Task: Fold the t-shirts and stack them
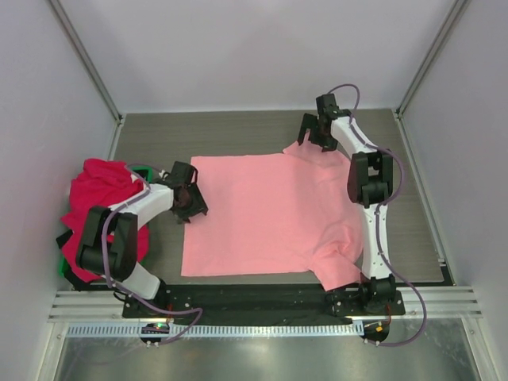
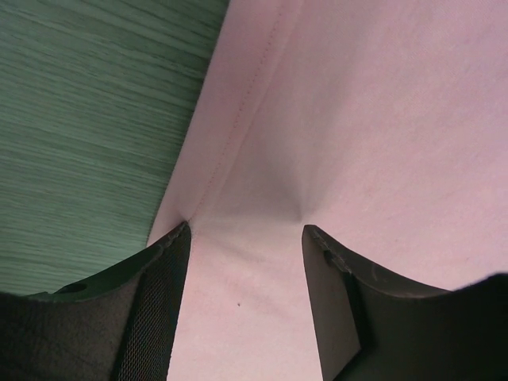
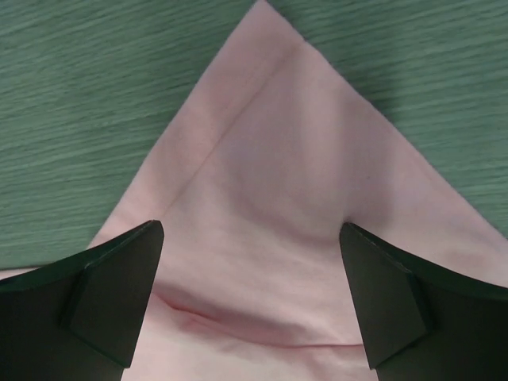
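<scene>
1. The counter [image 1: 238, 131] is grey. Its fine, straight wood grain shows as close parallel lines in both wrist views, while the top view blurs it.
2. The salmon-pink t-shirt [image 1: 262, 214] lies spread flat at mid-counter, with its long axis running from 9 to 3 o'clock. The straight hem [image 1: 186, 238] is at the 9 o'clock end and both short sleeves are at the 3 o'clock end. The far sleeve [image 1: 298, 151] points toward 1 o'clock and the near sleeve [image 1: 341, 266] toward 5 o'clock. The right arm hides the neck. The cloth is matte and soft, smooth over the body and creased around the near sleeve.
3. The crimson t-shirts [image 1: 95, 190] sit in a rumpled heap at the 9 o'clock edge, apart from the pink one. They cover the green tray [image 1: 141, 169], of which only slivers show.
4. The left gripper [image 1: 190, 202] is at the middle of the hem. Only its wrist view shows the jaws, which are partly closed. The tips are down on the pink cloth, one of them right at the stitched edge, and the fabric puckers between them.
5. The right gripper [image 1: 317, 135] is over the far sleeve. Its wrist view shows the jaws released and wide apart. Between them lies a pointed sleeve corner with a stitched band. I cannot tell whether the tips touch the cloth.
</scene>
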You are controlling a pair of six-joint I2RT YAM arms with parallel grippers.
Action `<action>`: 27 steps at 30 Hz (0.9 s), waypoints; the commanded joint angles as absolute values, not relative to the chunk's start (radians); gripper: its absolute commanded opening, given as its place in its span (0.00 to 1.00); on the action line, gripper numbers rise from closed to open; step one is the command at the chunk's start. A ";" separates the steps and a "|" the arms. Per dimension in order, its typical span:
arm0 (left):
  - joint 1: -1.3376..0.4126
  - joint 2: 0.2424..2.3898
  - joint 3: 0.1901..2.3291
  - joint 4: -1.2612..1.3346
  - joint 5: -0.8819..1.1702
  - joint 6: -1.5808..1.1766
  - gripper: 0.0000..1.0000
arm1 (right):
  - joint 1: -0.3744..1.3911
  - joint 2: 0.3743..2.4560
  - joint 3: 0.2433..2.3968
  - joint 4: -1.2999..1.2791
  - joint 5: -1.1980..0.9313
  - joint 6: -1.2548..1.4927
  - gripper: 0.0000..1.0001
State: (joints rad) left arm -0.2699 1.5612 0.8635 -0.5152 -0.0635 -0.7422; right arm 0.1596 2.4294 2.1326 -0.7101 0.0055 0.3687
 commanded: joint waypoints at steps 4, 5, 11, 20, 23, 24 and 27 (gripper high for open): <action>-0.181 1.649 0.864 -0.485 -0.112 -0.746 0.60 | 0.147 2.598 2.325 -0.732 0.040 0.365 0.99; -0.167 1.667 0.879 -0.483 -0.104 -0.747 0.59 | 0.149 2.641 2.353 -0.730 0.038 0.367 1.00; -0.121 1.775 0.997 -0.492 -0.077 -0.758 0.59 | 0.147 2.749 2.539 -0.607 0.014 0.394 1.00; -0.107 1.780 1.137 -0.560 -0.020 -0.759 0.59 | 0.161 2.686 2.591 -0.342 -0.121 0.410 1.00; -0.118 1.669 1.134 -0.595 -0.028 -0.746 0.63 | 0.173 2.547 2.557 -0.339 -0.115 0.367 1.00; -0.118 1.631 1.128 -0.618 -0.035 -0.742 0.65 | 0.182 2.495 2.495 -0.336 -0.091 0.364 1.00; -0.120 1.420 1.036 -0.684 -0.060 -0.742 0.70 | 0.192 2.172 2.224 -0.342 -0.008 0.411 1.00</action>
State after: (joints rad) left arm -0.1173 1.6302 1.0950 -0.6037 -0.0353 -0.7513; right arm 0.1734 2.5546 2.3840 -0.4198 -0.0792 0.3889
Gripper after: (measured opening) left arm 0.677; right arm 0.996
